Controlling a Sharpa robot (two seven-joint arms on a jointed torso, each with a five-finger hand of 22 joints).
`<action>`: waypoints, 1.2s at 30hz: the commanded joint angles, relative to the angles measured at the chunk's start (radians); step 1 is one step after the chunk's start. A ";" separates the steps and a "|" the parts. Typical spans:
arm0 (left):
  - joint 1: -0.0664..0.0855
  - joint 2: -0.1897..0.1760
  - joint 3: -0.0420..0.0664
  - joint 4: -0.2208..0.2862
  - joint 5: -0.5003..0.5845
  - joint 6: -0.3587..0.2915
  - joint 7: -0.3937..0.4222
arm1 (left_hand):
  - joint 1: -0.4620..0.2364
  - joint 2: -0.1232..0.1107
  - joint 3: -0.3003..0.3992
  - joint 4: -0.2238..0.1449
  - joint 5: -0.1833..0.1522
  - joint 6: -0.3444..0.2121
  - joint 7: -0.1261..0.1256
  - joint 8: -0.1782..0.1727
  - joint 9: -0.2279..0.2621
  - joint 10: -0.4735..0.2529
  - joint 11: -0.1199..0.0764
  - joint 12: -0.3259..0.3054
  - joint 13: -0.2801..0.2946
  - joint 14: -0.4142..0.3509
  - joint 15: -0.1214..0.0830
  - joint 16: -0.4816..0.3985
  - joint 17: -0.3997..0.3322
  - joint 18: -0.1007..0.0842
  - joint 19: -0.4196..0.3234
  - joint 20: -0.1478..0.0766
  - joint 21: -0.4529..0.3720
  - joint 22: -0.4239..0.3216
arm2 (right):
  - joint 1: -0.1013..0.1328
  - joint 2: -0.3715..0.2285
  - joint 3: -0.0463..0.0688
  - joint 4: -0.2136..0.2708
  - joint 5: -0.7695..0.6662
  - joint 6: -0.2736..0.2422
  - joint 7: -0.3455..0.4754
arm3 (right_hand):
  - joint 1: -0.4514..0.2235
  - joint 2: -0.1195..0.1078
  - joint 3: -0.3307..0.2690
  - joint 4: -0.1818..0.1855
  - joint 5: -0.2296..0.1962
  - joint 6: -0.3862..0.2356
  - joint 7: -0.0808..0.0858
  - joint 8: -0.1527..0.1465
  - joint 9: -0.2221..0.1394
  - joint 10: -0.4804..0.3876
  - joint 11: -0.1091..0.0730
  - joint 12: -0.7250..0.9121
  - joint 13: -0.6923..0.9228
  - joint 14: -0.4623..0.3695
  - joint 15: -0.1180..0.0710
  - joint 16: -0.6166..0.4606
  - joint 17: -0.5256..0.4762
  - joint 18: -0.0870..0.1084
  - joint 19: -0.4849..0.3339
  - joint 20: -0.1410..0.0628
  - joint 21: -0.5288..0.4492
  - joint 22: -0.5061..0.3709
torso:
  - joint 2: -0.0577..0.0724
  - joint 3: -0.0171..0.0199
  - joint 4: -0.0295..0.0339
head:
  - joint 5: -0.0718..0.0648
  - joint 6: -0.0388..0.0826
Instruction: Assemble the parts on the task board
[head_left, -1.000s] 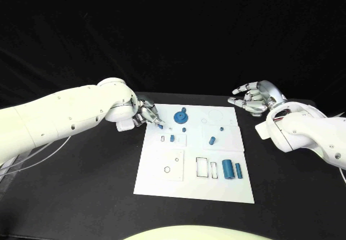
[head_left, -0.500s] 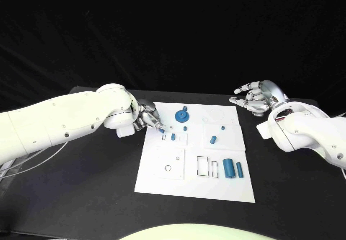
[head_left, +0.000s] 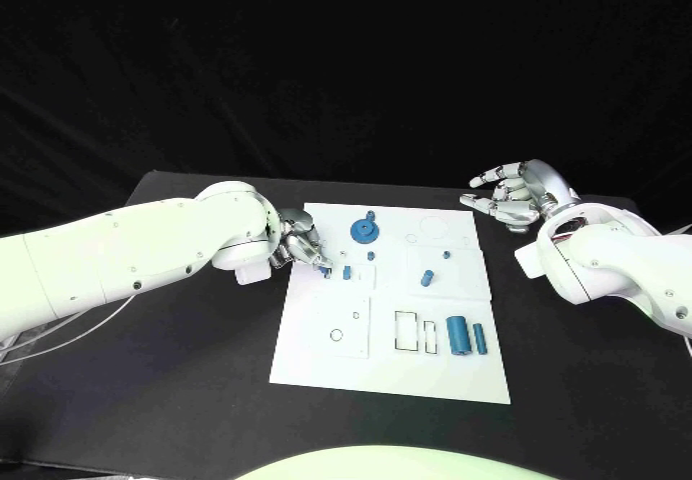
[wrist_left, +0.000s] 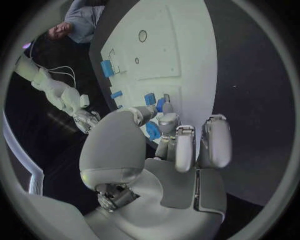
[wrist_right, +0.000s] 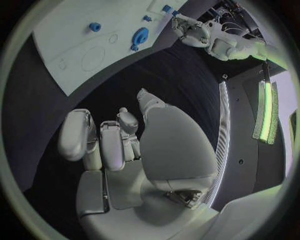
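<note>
The left hand (head_left: 299, 243) sits at the far left edge of the task board (head_left: 332, 365), fingertips pinching a small blue part (wrist_left: 160, 104) right over the little slots there. The slot lies just below and right of its fingers, so this arm is plainly the nearer one. The right hand (head_left: 513, 196) hovers off the board's far right corner, fingers loosely spread, holding nothing

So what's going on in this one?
The robot is working at the white task board. Its left hand holds a small blue part at the board's left edge, beside a small slot. The right hand hovers empty off the far right corner. Other blue parts, including a round gear, lie on the board.
</note>
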 joint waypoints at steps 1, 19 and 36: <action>-0.006 0.005 0.000 0.006 -0.049 -0.032 0.015 | -0.014 -0.005 0.202 -0.196 0.008 0.009 -0.001 0.004 0.001 0.010 -0.002 0.005 0.004 0.103 -0.006 0.006 0.256 -0.009 0.011 0.000 0.009 0.013 | -0.001 0.000 0.000 0.001 -0.006 0.012 0.013 | -0.010 -0.002 0.002 0.005 0.002 -0.007 -0.001 0.006 0.000 -0.004 -0.001 0.001 0.000 0.035 -0.006 -0.003 0.001 0.012 0.003 0.000 -0.003 0.000 | 0.000 0.0004 0.0003 | 0.001 -0.001; -0.017 0.013 -0.001 0.014 -0.098 -0.045 0.020 | -0.020 -0.010 0.209 -0.203 0.014 0.013 -0.002 0.003 0.000 0.014 -0.004 0.007 0.007 0.103 -0.007 0.007 0.256 -0.010 0.014 -0.001 0.011 0.018 | -0.005 0.001 0.000 0.000 -0.015 0.013 0.015 | -0.014 -0.002 0.002 0.005 0.002 -0.008 -0.001 0.008 0.000 -0.005 -0.002 0.001 -0.001 0.036 -0.006 -0.004 0.001 0.012 0.005 0.000 -0.005 -0.002 | 0.000 0.0007 0.0003 | 0.000 -0.005; -0.021 0.020 -0.001 0.008 -0.109 -0.014 0.020 | -0.021 -0.011 0.211 -0.204 0.015 0.015 -0.002 0.002 0.000 0.016 -0.004 0.007 0.008 0.104 -0.008 0.007 0.257 -0.010 0.014 -0.001 0.011 0.018 | -0.007 0.001 0.000 -0.001 -0.015 0.016 0.015 | -0.015 -0.002 0.002 0.005 0.002 -0.008 -0.001 0.009 0.000 -0.004 -0.002 0.002 -0.001 0.036 -0.007 -0.005 0.001 0.012 0.005 0.000 -0.004 -0.001 | 0.000 0.0004 -0.0002 | 0.000 -0.008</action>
